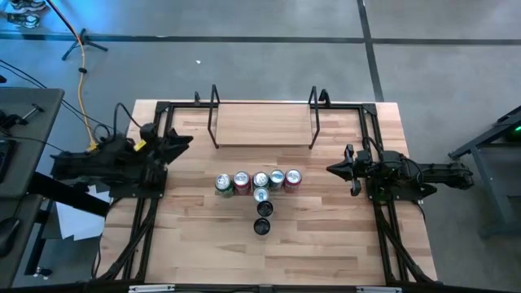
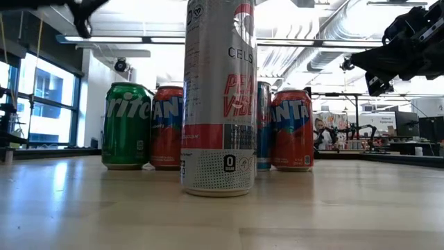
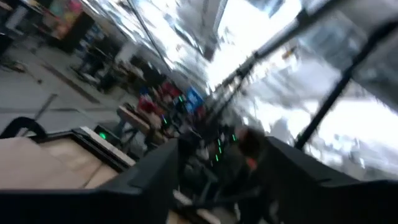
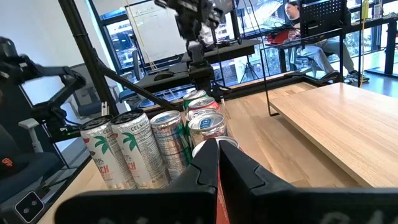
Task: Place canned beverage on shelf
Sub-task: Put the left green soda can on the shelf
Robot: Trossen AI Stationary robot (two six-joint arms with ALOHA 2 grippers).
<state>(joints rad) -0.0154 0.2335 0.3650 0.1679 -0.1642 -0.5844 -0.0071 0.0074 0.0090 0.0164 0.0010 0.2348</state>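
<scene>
The desk (image 1: pixel 326 244) fills the middle of the high view, and the shelf (image 1: pixel 262 124) sits along its upper edge, the pale board bare between its two black wire uprights. Nothing stands on it yet. Below it, in the centre of the frame, a row of five cans (image 1: pixel 259 181) stands upright, touching or nearly so, with three more cans trailing down from the row's middle; the nearest of these, a tall silver can (image 2: pixel 218 97), dominates the low view.

The left end effector (image 1: pixel 179 142) hangs at the desk's left edge, well apart from the cans; its fingers stand about half open. The right end effector (image 1: pixel 340 169) waits at the right edge with its fingers pressed together, holding nothing.

I'd judge a full can fairly heavy for its size, rigid but thin-walled, smooth and a bit slippery. Best taken around the mid-body from the side, squeezed only moderately, starting with an outer can so neighbours don't topple
</scene>
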